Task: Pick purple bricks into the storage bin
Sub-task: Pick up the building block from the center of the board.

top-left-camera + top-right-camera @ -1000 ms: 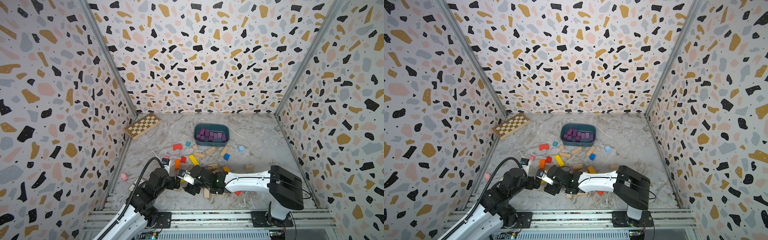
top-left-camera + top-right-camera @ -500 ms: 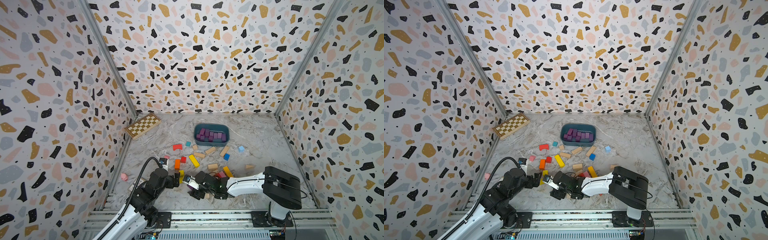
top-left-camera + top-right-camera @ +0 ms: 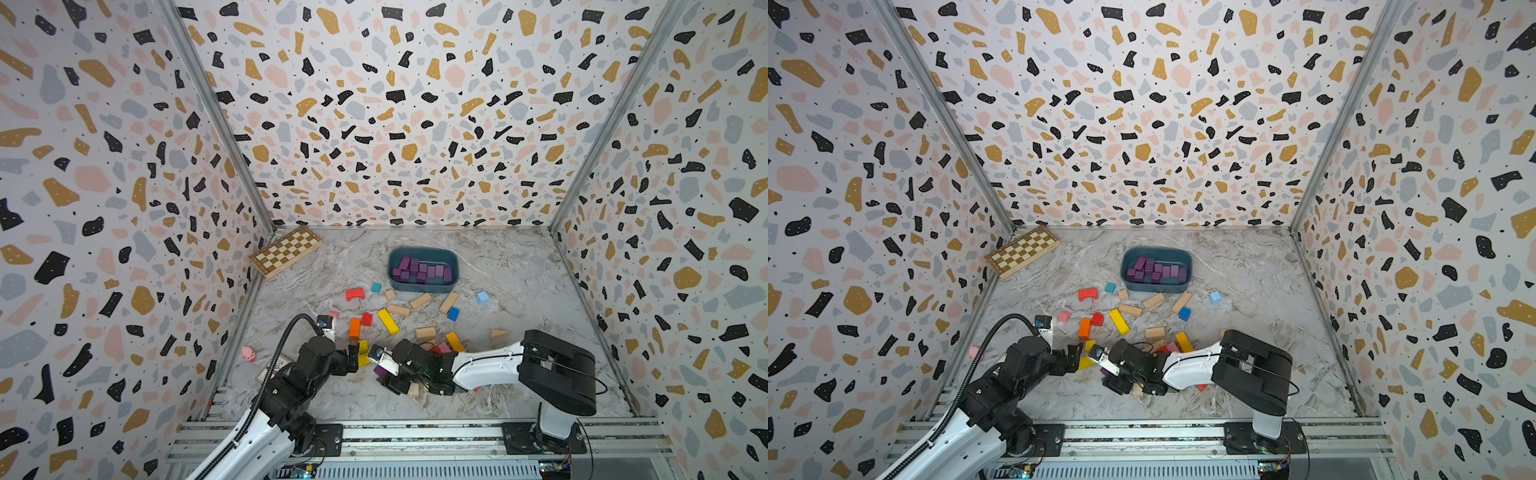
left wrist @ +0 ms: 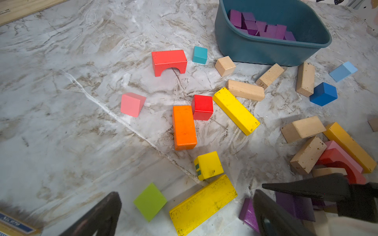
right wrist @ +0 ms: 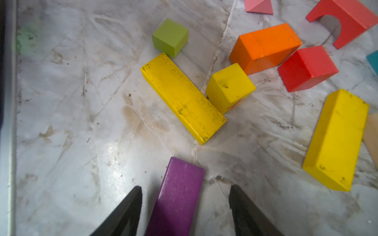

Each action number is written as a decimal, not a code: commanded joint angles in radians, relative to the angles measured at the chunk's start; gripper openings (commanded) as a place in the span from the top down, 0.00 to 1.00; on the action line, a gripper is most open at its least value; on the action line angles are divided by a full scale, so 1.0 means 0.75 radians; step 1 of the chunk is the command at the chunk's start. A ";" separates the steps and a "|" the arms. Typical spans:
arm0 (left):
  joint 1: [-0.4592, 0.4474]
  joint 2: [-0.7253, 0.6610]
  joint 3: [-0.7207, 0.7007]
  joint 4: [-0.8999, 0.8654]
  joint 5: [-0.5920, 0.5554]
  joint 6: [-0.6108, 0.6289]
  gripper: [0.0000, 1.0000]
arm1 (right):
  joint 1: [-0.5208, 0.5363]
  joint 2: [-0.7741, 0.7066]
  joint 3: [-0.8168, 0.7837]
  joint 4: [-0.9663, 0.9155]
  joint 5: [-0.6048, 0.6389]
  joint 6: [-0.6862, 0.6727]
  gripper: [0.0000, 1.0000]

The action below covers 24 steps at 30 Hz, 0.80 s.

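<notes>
Right wrist view: right hand (image 5: pixel 185 189) spread, fingers (image 5: pixel 131 206) flanking one purple bar (image 5: pixel 180 196) flat on the counter (image 5: pixel 81 122), gaps both sides. Grasp step. Next, likely: clench, lift, carry to storage bin (image 3: pixel 423 286) well beyond the hand, purple bricks (image 3: pixel 422 270) piled inside. Idle left hand (image 4: pixel 185 196) released, empty.

Lab enclosure, terrazzo-print walls (image 3: pixel 395 104), aluminium rail (image 3: pixel 415 434)

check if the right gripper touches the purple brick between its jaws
Apart: right wrist view shows bare table either side of the purple brick, inside the right gripper.
</notes>
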 commanded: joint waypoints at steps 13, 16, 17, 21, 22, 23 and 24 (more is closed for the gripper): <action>-0.003 -0.007 0.018 0.054 -0.017 -0.008 0.01 | -0.006 0.045 0.067 -0.191 -0.018 -0.007 0.50; -0.003 -0.007 0.018 0.056 -0.022 -0.006 0.01 | -0.008 0.037 0.076 -0.210 -0.005 -0.022 0.57; -0.003 -0.007 0.018 0.053 -0.021 -0.006 0.01 | -0.010 0.032 0.082 -0.216 0.000 -0.027 0.60; -0.003 -0.011 0.017 0.054 -0.018 -0.006 0.01 | -0.025 0.011 0.111 -0.241 0.003 -0.053 0.68; -0.003 -0.010 0.016 0.054 -0.019 -0.006 0.01 | -0.032 0.000 0.122 -0.249 -0.001 -0.062 0.70; -0.003 -0.012 0.016 0.054 -0.017 -0.005 0.01 | -0.040 -0.012 0.132 -0.254 -0.006 -0.074 0.73; -0.003 -0.012 0.016 0.055 -0.015 -0.004 0.01 | -0.047 -0.027 0.143 -0.259 -0.008 -0.085 0.75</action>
